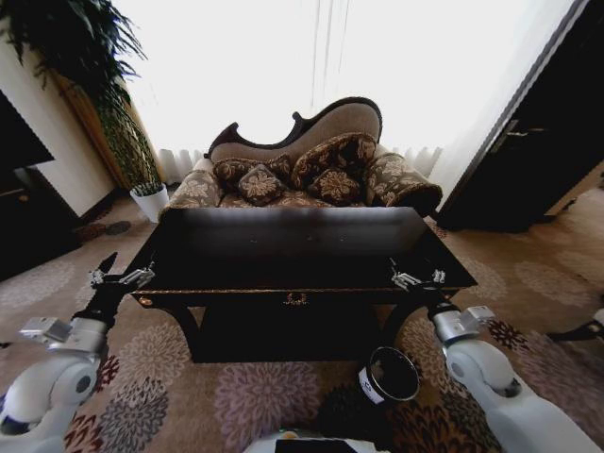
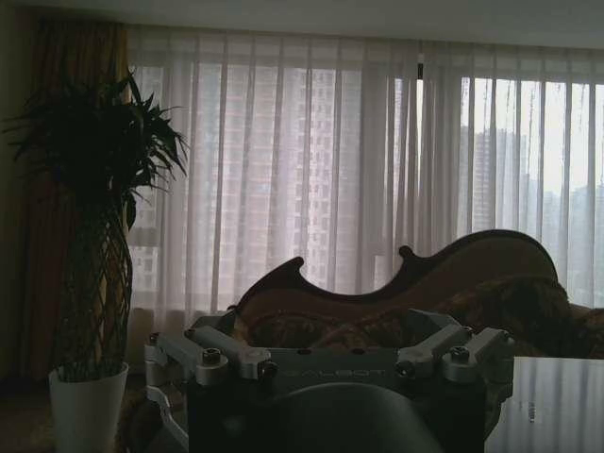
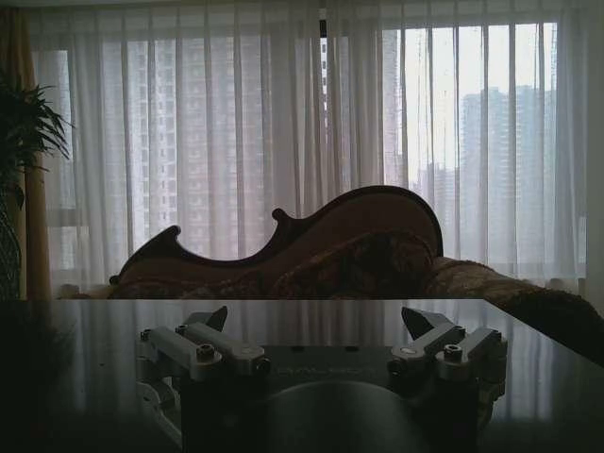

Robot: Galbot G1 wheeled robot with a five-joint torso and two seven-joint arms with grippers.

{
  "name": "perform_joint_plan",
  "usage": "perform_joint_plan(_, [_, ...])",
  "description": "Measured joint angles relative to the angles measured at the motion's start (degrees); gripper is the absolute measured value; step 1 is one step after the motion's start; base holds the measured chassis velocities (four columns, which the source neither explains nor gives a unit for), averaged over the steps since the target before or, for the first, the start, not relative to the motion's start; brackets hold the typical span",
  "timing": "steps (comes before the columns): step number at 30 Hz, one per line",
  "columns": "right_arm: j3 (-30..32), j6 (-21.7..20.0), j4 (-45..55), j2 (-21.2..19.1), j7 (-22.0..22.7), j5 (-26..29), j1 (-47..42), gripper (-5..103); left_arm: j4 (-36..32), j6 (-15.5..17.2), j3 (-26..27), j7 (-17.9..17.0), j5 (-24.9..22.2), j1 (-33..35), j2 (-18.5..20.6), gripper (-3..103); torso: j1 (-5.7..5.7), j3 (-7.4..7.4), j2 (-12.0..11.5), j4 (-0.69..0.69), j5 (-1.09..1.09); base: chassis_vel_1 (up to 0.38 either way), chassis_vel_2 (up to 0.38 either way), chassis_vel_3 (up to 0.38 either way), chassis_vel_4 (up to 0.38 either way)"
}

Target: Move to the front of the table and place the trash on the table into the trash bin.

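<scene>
So the black desk (image 1: pixel 302 247) sits right in front, sofa (image 1: pixel 311 160) behind it. Trash bin (image 1: pixel 391 376) is on the carpet near its right front leg. Left gripper (image 1: pixel 121 277) and right gripper (image 1: pixel 417 277) hang at the front corners, both spread open, holding nothing.

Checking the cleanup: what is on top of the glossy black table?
The glossy black table top shows window glare and a few small, hard-to-make-out bits near the middle. The round dark trash bin stands on the carpet before it; its inside is too dark to tell.
</scene>
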State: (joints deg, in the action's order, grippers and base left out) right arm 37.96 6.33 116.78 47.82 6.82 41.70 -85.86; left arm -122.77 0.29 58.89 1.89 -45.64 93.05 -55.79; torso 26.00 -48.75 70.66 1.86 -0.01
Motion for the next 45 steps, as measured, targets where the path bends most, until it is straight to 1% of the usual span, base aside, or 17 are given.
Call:
perform_joint_plan(34, [0.12,0.07,0.04,0.1,-0.02,-0.05,-0.09,100,0.0,0.0,0.0,0.0,0.0,0.0,0.0,100,0.0,0.0,0.0,0.0,0.0,0.0,0.0,0.0,0.0])
perform_joint_plan(45, [0.12,0.12,0.05,0.11,-0.05,-0.07,-0.09,100,0.0,0.0,0.0,0.0,0.0,0.0,0.0,100,0.02,0.0,0.0,0.0,0.0,0.086,-0.082,-0.1,0.099])
